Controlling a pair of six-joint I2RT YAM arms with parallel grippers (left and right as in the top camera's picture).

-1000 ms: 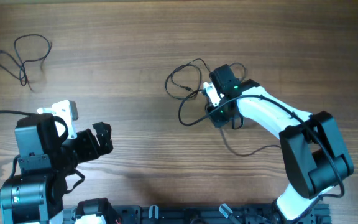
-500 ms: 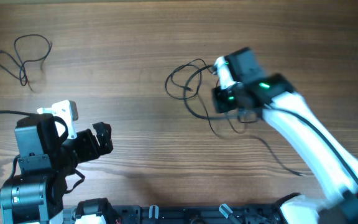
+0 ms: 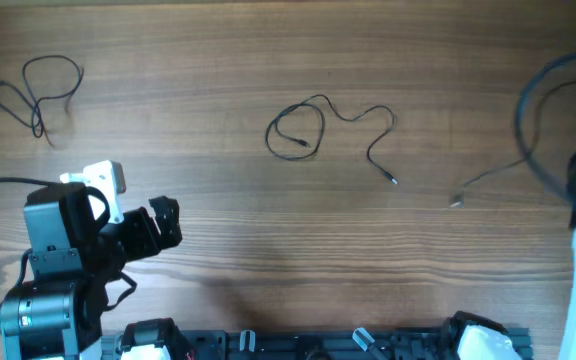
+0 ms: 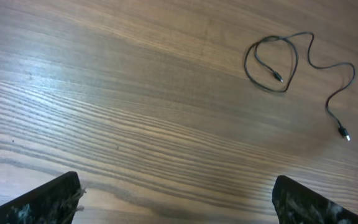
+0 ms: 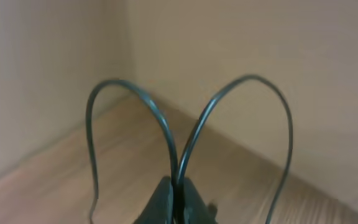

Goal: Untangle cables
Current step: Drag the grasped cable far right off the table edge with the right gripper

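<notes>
Brown wooden surface [image 3: 268,40], bare wood grain from edge to edge.

At 10 o'clock, far-left cable [image 3: 32,96], lying in a small loose loop, well apart from everything else. Safe there, if left alone.

At 8 o'clock, left fingers [image 3: 168,222], spread wide and holding nothing. Well above the wood, far from any cord.

Near the middle, a little toward 1 o'clock, middle cable [image 3: 320,120]. Flat on the wood, one round loop and a wavy tail running down toward 4 o'clock. Touching no other cord.

At 3 o'clock, held cable [image 5: 178,162], lifted up high. Folded in two and pinched between the right fingers [image 5: 176,199], pressed tight together on it. Two tall arches above the pinch. Blurry from above, so hard to tell how high. Loose plug [image 3: 456,203] hanging low toward 4 o'clock, maybe touching the wood, hard to say for sure.

Things that could go wrong from here:

- Very thin cord, tiny pinch. Could slip out with a fast swing and fall in a heap.
- Low plug close to the middle tail. With a move back toward the middle, could drag across that tail, hook it, and make a new knot.
- Folded cord. If dropped in a bunch, could twist on itself.

Best guess: set down far out at 3 o'clock, slowly, well away from the middle one.
</notes>
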